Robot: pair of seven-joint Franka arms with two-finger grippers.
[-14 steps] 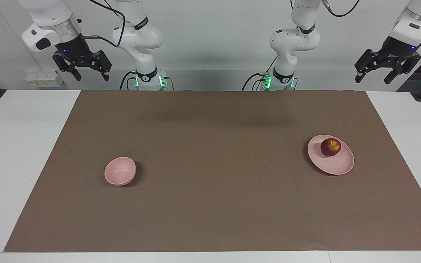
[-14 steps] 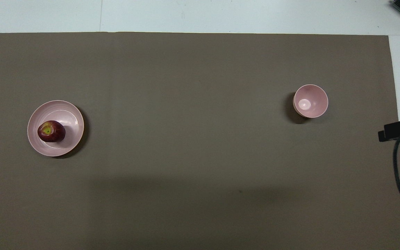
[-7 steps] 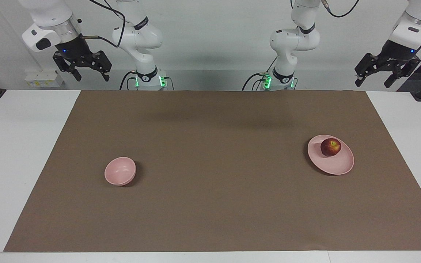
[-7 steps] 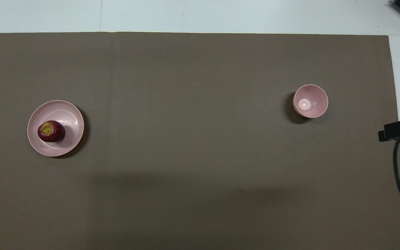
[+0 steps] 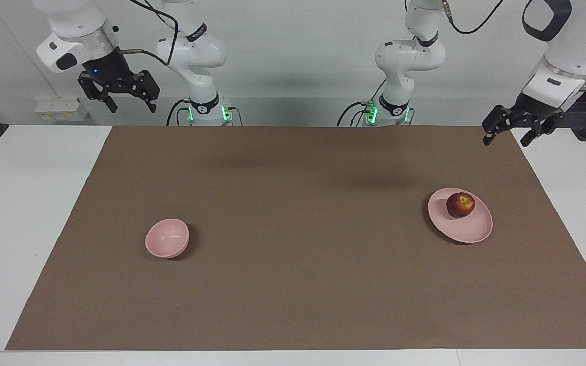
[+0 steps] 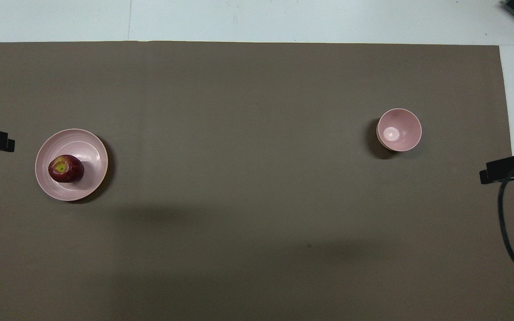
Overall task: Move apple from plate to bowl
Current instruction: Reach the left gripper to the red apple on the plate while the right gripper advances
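Facing view. A dark red apple (image 5: 460, 205) with a yellowish-green patch at its stem dimple rests on a flat pale pink plate (image 5: 471, 231) at the right of the frame. The apple sits off-centre, on the part of the plate nearer the robots. A small, deep pink bowl (image 5: 167, 238) stands empty at the left of centre, well apart from the plate. Both lie on a brown mat (image 5: 303, 203) that covers most of the white worktop (image 5: 23, 203).

The left gripper (image 5: 507, 135) hangs at the upper right of the frame, over the corner of the mat toward the left arm's end of the worktop. Its fingers are spread apart and hold nothing; it is clear of the plate and the apple. The right gripper (image 5: 128, 105) hangs at the upper left of the frame, above the edge of the worktop near the robots. Its fingers are likewise spread apart and hold nothing.

Overhead view. The apple (image 6: 65, 168) lies on the plate (image 6: 88, 147) at the left of the frame, the bowl (image 6: 399, 129) at the right. Only a dark tip of each gripper enters at the frame's side edges.
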